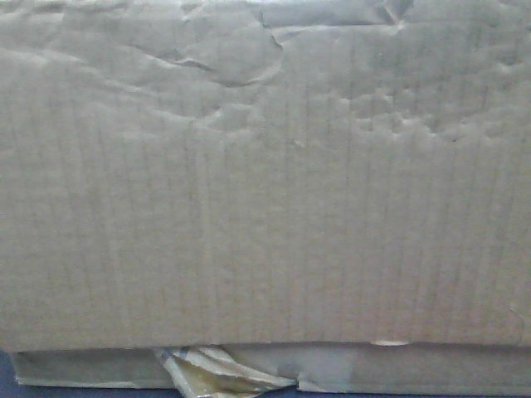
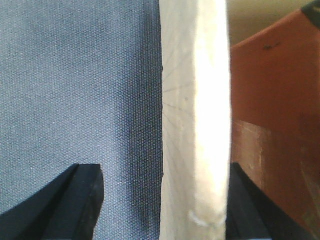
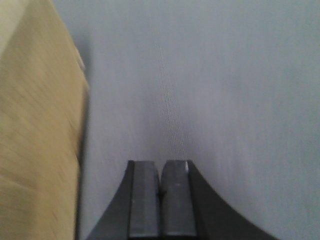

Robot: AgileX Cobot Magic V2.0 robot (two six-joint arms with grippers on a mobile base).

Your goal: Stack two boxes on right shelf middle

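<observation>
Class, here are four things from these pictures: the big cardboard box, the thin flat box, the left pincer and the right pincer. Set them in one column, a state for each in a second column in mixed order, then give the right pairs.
Column one
1. big cardboard box
2. thin flat box
3. left pincer
4. right pincer

Column two
A. fingers pressed together
B. creased, fills the front view
C. fingers apart, a pale cardboard edge between them
D. lies under the other box, bears a scrap of glossy tape

Pairs: 1-B, 2-D, 3-C, 4-A
</observation>
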